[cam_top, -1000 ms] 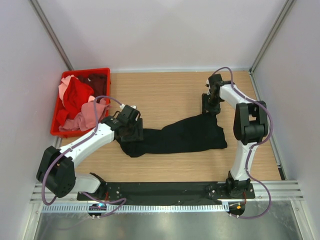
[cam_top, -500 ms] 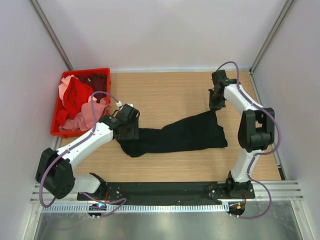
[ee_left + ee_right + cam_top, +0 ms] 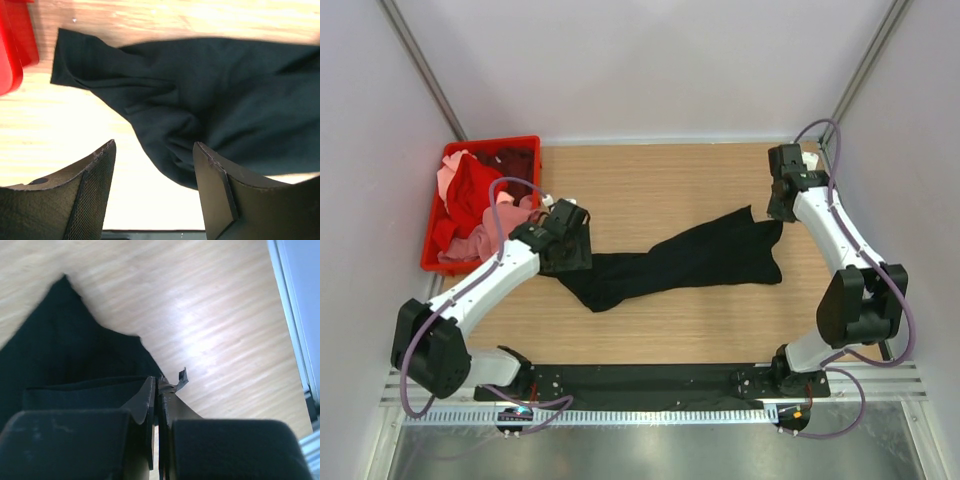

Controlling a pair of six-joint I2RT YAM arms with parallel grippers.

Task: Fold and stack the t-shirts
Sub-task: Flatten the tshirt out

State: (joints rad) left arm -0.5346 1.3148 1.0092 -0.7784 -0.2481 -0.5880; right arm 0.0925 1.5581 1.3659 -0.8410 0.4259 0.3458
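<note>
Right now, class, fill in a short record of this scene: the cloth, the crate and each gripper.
Black t-shirt: stretched out unfolded on the table
Left gripper: open, over the shirt's left end
Right gripper: shut on the shirt's right edge
Red crate: at left, holds red, pink and maroon shirts
Folded stack: none yet
</note>
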